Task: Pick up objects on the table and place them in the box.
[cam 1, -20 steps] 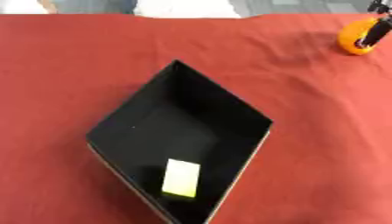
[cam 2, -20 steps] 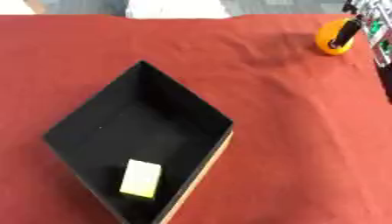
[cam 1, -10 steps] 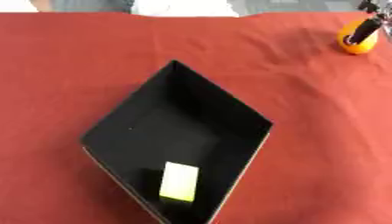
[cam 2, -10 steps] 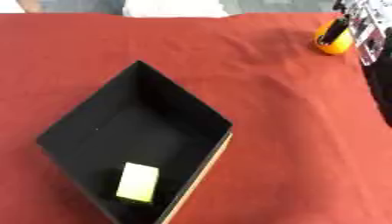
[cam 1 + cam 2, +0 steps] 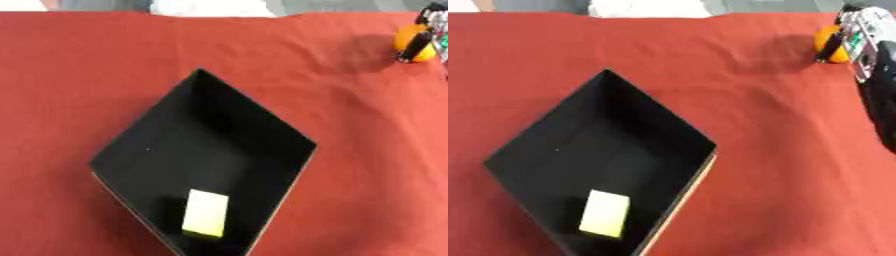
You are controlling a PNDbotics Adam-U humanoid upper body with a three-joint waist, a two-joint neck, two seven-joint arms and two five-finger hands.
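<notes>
A black open box (image 5: 262, 122) stands cornerwise in the middle of the red cloth, with a pale yellow block (image 5: 206, 213) lying on its floor near the front corner. At the far right an orange ball (image 5: 828, 37) rests on the cloth. My right hand (image 5: 861, 42) comes in from the right edge and sits against the ball, one black finger (image 5: 830, 48) curled across its front. The rest of the hand is cut off by the edge. My left hand shows in no view.
Red cloth (image 5: 105, 65) covers the whole table. Something white (image 5: 210, 7) lies beyond the far edge. My right forearm (image 5: 881, 100) runs down the right edge of the right eye view.
My right hand and forearm have come further into view at the right edge, closing on the orange ball. The ball, box and yellow block have stayed in place.
</notes>
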